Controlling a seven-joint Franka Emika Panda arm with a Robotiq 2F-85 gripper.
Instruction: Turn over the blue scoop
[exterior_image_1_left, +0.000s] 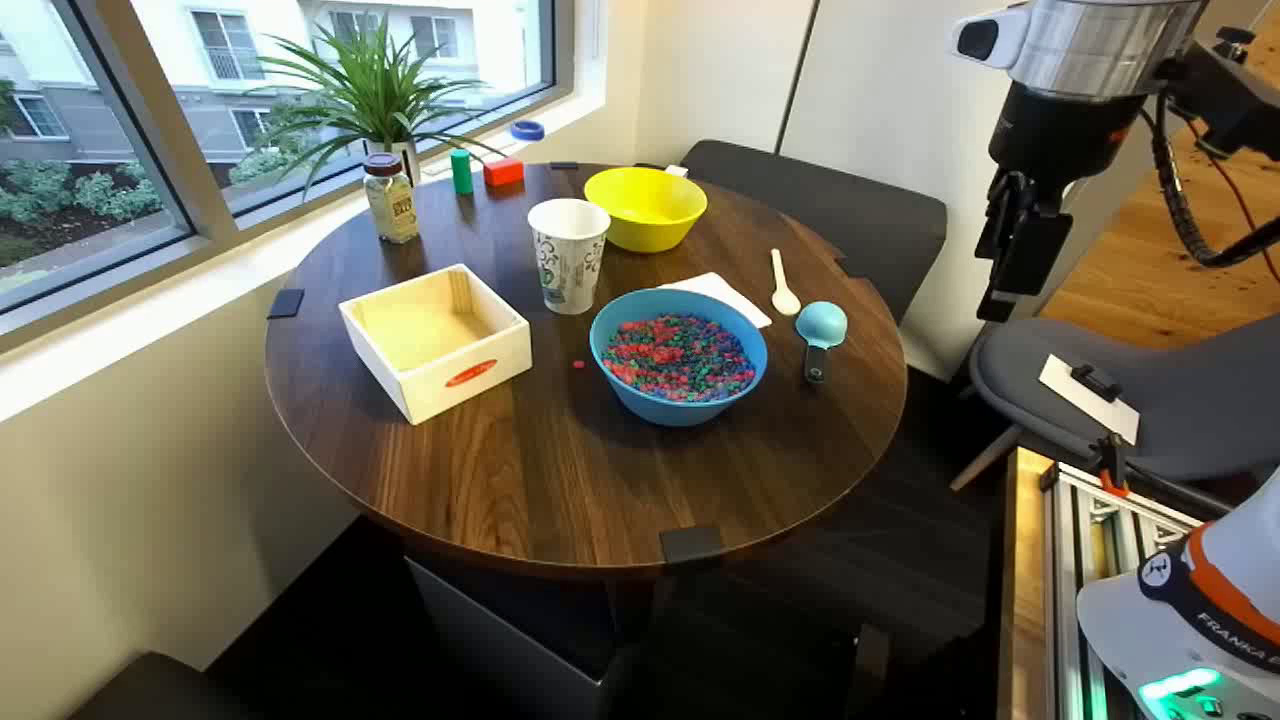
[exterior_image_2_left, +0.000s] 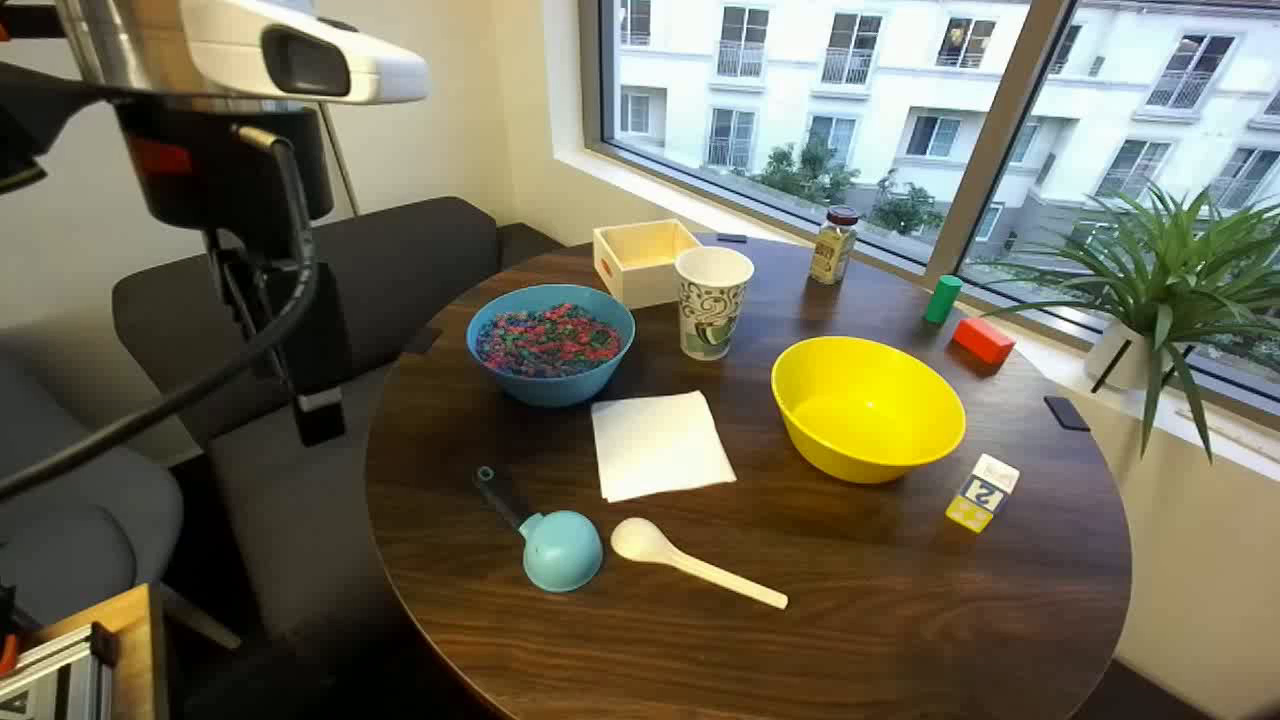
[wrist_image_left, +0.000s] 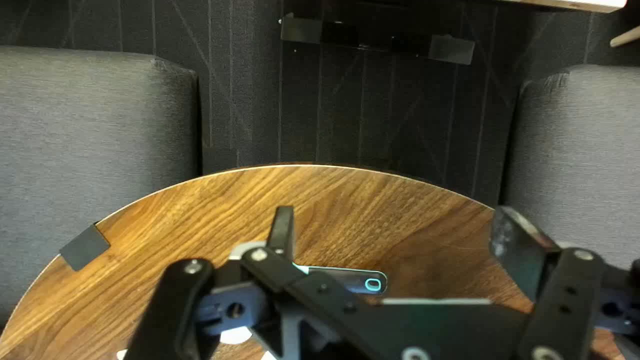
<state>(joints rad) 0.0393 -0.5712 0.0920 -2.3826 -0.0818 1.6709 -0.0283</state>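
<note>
The blue scoop lies on the round table with its domed cup facing up and its open side down. It shows in both exterior views (exterior_image_1_left: 822, 325) (exterior_image_2_left: 562, 550), with its dark handle pointing toward the blue bowl side. In the wrist view only part of its handle (wrist_image_left: 367, 281) shows; the cup is mostly hidden behind the gripper. My gripper is open and empty, raised well above the table. It shows in both exterior views (exterior_image_1_left: 1000, 285) (exterior_image_2_left: 318, 415). In the wrist view the gripper's fingertips (wrist_image_left: 395, 220) are wide apart with table surface between them.
A white spoon (exterior_image_2_left: 690, 562) lies beside the scoop. A white napkin (exterior_image_2_left: 662, 447), a blue bowl of colourful bits (exterior_image_2_left: 550, 385) and a yellow bowl (exterior_image_2_left: 865, 465) are near. A paper cup (exterior_image_1_left: 570, 262), wooden box (exterior_image_1_left: 455, 385) and jar (exterior_image_1_left: 390, 205) stand farther off.
</note>
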